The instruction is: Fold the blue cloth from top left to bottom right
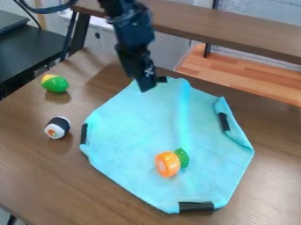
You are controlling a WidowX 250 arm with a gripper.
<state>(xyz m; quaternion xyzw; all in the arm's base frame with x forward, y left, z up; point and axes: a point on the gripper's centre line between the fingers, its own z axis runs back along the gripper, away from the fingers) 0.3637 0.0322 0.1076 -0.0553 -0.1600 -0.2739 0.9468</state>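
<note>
Gripper (pixel 152 85) is hanging at your blue cloth (pixel 141 127), upper center; you cannot tell whether its jaws are gripping.

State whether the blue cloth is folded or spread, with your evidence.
Mostly spread: the blue cloth lies broad across the table, with a narrow flap turned over along its right edge, as pictured.

Soft, fairly bright light spreads over the desk (pixel 35 176). Faint shadows lie just below the green-and-yellow toy (pixel 55 84) and the sushi toy (pixel 57 127) at left; a brighter streak runs down the blue cloth (pixel 129 136).
</note>
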